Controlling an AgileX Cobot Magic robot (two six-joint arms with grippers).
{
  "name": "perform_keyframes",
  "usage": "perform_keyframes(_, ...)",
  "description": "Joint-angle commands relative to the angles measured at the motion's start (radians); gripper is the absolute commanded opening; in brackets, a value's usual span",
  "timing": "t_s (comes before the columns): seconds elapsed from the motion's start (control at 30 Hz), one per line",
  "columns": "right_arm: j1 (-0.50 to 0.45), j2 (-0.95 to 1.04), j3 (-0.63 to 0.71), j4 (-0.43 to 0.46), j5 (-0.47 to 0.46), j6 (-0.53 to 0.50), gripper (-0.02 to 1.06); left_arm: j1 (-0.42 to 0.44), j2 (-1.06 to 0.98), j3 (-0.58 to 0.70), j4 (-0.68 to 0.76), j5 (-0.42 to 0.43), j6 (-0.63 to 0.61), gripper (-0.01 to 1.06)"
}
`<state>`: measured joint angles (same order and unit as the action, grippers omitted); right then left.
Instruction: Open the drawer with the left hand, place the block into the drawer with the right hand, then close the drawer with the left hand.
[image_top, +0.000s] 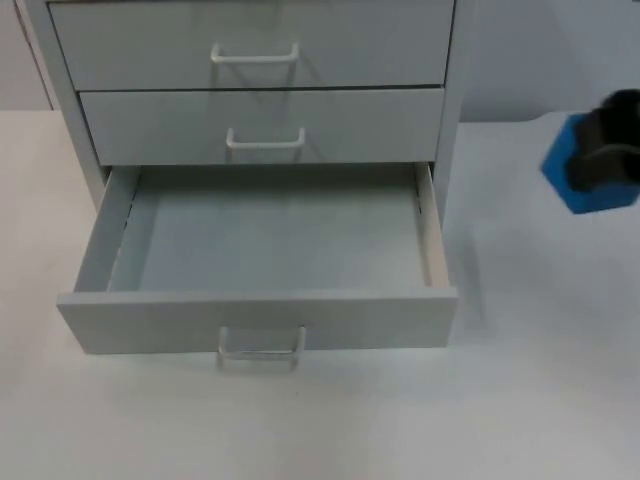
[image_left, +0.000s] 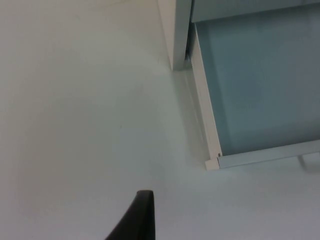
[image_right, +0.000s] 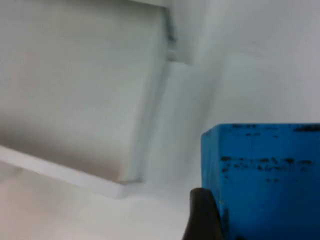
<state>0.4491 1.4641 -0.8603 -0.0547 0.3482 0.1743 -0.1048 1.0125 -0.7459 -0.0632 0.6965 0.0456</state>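
White surface (image_top: 540, 400) across the scene, running back to a grey wall (image_top: 540, 50). On it, a pale grey cabinet (image_top: 455, 100) with three drawers stacked: top drawer (image_top: 350, 45) and middle drawer (image_top: 350, 125) pushed in, each with a white handle on its front. Bottom drawer (image_top: 270, 240) pulled well out toward the camera, interior bare, front panel carrying a handle (image_top: 260, 350) that hangs just above the surface. From the left wrist view, the same drawer (image_left: 260, 85) seen from above and beside, its side wall running next to the cabinet's corner, with open surface (image_left: 75, 110) alongside.

Well to the right of the cabinet, apart from it, a blue block (image_top: 580, 175) pinched in the jaws of the right gripper (image_top: 608, 155), black and wrapped over the block's upper right part. In the right wrist view, block (image_right: 265, 175) close up, scuffed with dark marks near its upper edge, one black fingertip (image_right: 202, 215) pressed against its left face; cabinet side (image_right: 75, 90) beyond.

Left gripper (image_left: 135, 217) off to the cabinet's left, over bare surface, one dark fingertip visible; spread or closed jaws, cannot tell.
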Motion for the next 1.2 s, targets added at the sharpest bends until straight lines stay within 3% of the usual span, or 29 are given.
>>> perform_keyframes(0.0, 0.099, 0.019, -0.02, -0.143, -0.055, 0.195, 0.0, 0.002, -0.007, 0.005, -0.007, -0.006, 0.001, 1.05)
perform_keyframes(0.03, 0.099, 0.019, -0.02, -0.143, -0.055, 0.195, 0.0, 0.002, -0.007, 0.005, -0.007, -0.006, 0.001, 1.05)
perform_keyframes(0.2, 0.278, 0.152, -0.141, -0.619, 0.022, 0.714, 0.0, 0.002, -0.007, 0.005, -0.007, -0.006, 0.001, 1.05)
perform_keyframes(0.23, 0.278, 0.152, -0.141, -0.619, 0.022, 0.714, 0.0, 0.002, -0.007, 0.005, -0.007, -0.006, 0.001, 1.05)
perform_keyframes(0.33, 0.353, 0.27, -0.239, -0.85, 0.078, 0.948, 0.0, 0.002, -0.007, 0.005, -0.007, -0.006, 0.001, 1.05)
perform_keyframes(0.4, 0.375, 0.347, -0.296, -0.949, 0.073, 1.063, 0.0, 0.002, -0.007, 0.005, -0.007, -0.006, 0.001, 1.05)
perform_keyframes(0.53, 0.378, 0.461, -0.373, -1.024, 0.039, 1.174, 0.0, 0.002, -0.007, 0.005, -0.007, -0.006, 0.001, 1.05)
perform_keyframes(0.93, 0.375, 0.729, -0.593, -1.05, 0.021, 1.201, 0.01, 0.002, -0.007, 0.005, -0.007, -0.006, 0.001, 1.05)
perform_keyframes(1.07, 0.375, 0.784, -0.625, -1.05, 0.021, 1.202, 0.21, 0.002, -0.007, 0.005, -0.007, -0.006, 0.001, 1.05)
perform_keyframes(1.1, 0.375, 0.784, -0.625, -1.05, 0.021, 1.202, 0.21, 0.002, -0.007, 0.005, -0.007, -0.006, 0.001, 1.05)
perform_keyframes(1.17, 0.374, 0.8, -0.625, -1.05, 0.021, 1.205, 0.38, 0.002, -0.007, 0.005, -0.007, -0.006, 0.001, 1.05)
